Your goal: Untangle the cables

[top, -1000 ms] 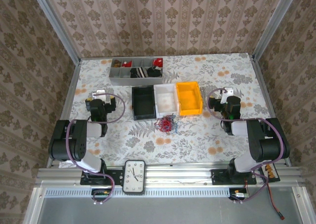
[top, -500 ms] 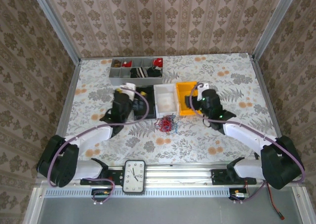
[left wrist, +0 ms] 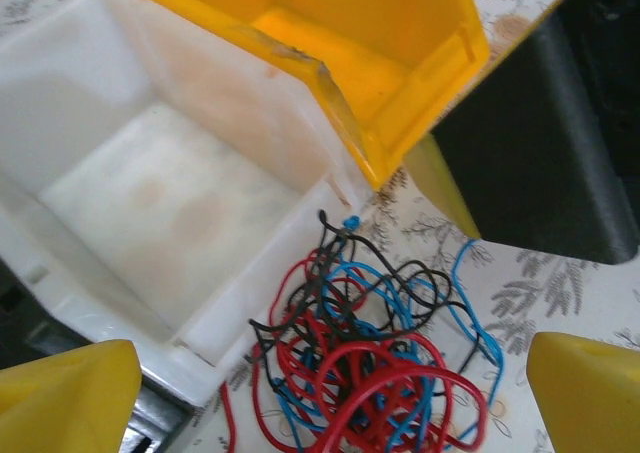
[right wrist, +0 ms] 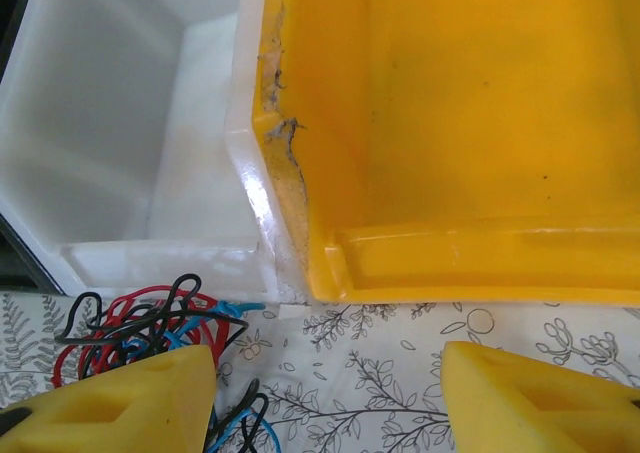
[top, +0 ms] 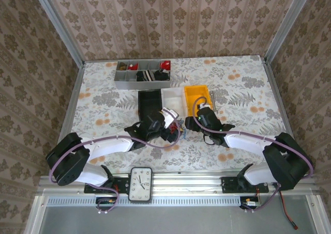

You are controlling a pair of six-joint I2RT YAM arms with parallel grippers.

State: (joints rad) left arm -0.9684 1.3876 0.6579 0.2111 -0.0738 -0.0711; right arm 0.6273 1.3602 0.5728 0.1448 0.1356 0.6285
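Observation:
The cables (left wrist: 370, 363) are a small tangle of red, blue and black wires on the flowered tablecloth, just in front of the white bin (left wrist: 150, 193). My left gripper (left wrist: 330, 398) is open wide, one yellow finger on each side of the clump and not touching it. My right gripper (right wrist: 330, 398) is also open, with bare cloth between its fingers. Its left finger (right wrist: 120, 398) overlaps the edge of the cables (right wrist: 150, 318). In the top view both grippers (top: 168, 125) (top: 192, 123) meet over the cables (top: 179, 126), which are mostly hidden.
A black bin (top: 150, 102), the white bin (top: 172, 97) and a yellow bin (top: 198, 95) stand in a row just behind the clump. A grey divided tray (top: 142, 74) with small parts sits at the back. A clock (top: 140, 184) lies at the near rail.
Both arms have swung in from the table's sides to the clump in the middle. The right jaws have narrowed a little; the left stay wide.

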